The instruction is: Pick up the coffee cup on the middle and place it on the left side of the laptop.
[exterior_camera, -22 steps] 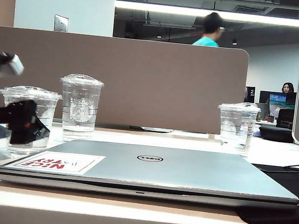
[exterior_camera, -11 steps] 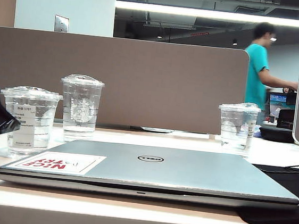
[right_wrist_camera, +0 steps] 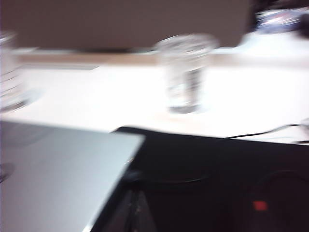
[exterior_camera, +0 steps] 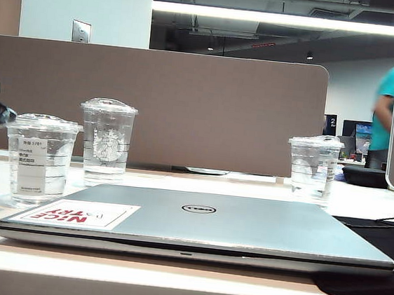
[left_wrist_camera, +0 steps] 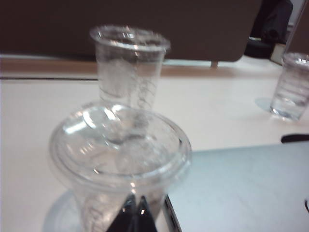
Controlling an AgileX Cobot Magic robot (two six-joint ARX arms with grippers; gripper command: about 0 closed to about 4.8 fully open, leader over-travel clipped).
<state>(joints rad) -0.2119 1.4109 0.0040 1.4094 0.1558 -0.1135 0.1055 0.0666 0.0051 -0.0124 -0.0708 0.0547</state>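
Far left, my left pincer (left_wrist_camera: 134, 212) hangs clear of the table with its tips nearly together at the coffee cup (exterior_camera: 39, 160), which stands upright beside the laptop's (exterior_camera: 203, 222) left edge. Next comes a taller clear cup (exterior_camera: 105, 140) behind it, then the closed laptop, then a third clear cup (exterior_camera: 313, 167) far right by a black mat (exterior_camera: 377, 244). My right pincer (right_wrist_camera: 133, 215) hovers over that mat, blurred; it is shut on nothing.
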